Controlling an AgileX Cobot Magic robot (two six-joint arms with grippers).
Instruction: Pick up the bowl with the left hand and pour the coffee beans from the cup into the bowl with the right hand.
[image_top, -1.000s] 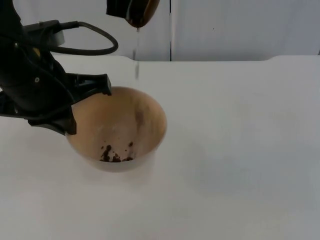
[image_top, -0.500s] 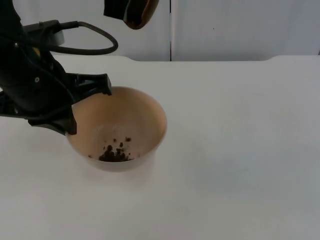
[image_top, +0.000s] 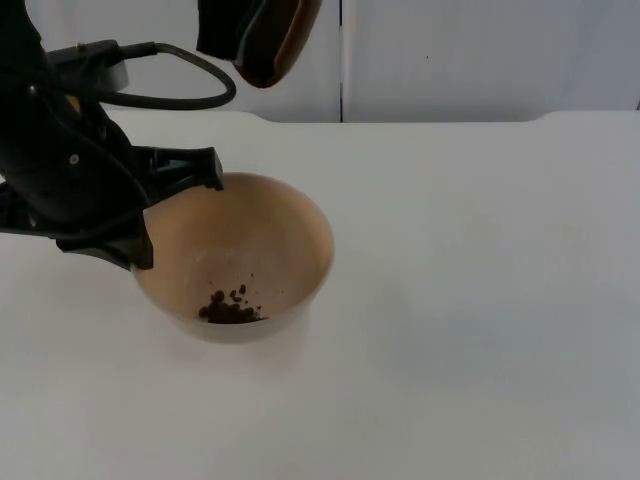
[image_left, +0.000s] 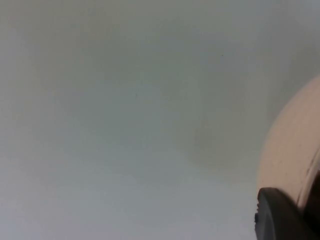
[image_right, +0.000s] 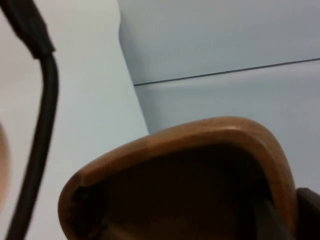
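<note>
Top view: I've got L gripper (image_top: 165, 205) clamped on bowl (image_top: 235, 255) rim, frame left-centre, to steady it; R gripper (image_top: 235, 25) grips cup (image_top: 272, 35) tipped over it, upper left; beans (image_top: 230, 310) inside bowl

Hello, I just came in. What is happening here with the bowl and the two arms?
The left gripper holds the wooden bowl by its rim, over the white table. The right gripper holds the wooden cup tipped above the bowl, near the grey wall. A small pile of coffee beans lies in the bottom of the bowl. No beans are falling at this moment.
</note>
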